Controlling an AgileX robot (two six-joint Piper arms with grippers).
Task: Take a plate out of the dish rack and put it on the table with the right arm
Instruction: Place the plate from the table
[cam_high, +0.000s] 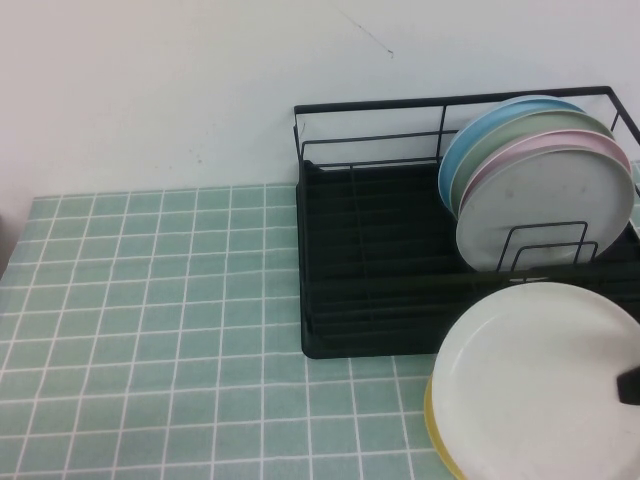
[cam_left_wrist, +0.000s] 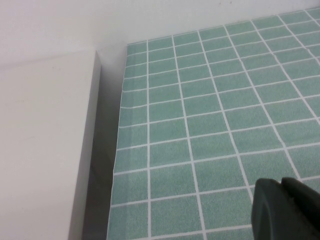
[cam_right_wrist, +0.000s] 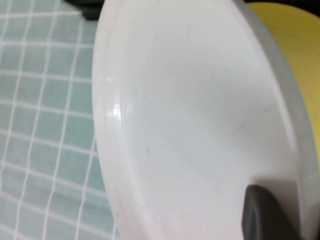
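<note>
The off-white plate (cam_high: 540, 380) hangs at the front right, in front of the black wire dish rack (cam_high: 370, 290) and over a yellow plate (cam_high: 437, 435) lying on the green tiled table (cam_high: 150, 300). My right gripper (cam_high: 630, 385) shows only as a black tip at the plate's right rim. In the right wrist view a black finger (cam_right_wrist: 265, 215) presses on the plate's face (cam_right_wrist: 190, 125) near its rim, with the yellow plate (cam_right_wrist: 295, 45) behind. My left gripper (cam_left_wrist: 285, 210) is shut and empty, low over bare tiles, out of the high view.
Several plates (blue, green, pink, pale grey (cam_high: 545, 210)) stand upright at the rack's right end. A white wall rises behind the table. A white block (cam_left_wrist: 45, 150) lies beside the table's left edge. Bare tiles fill the left and middle.
</note>
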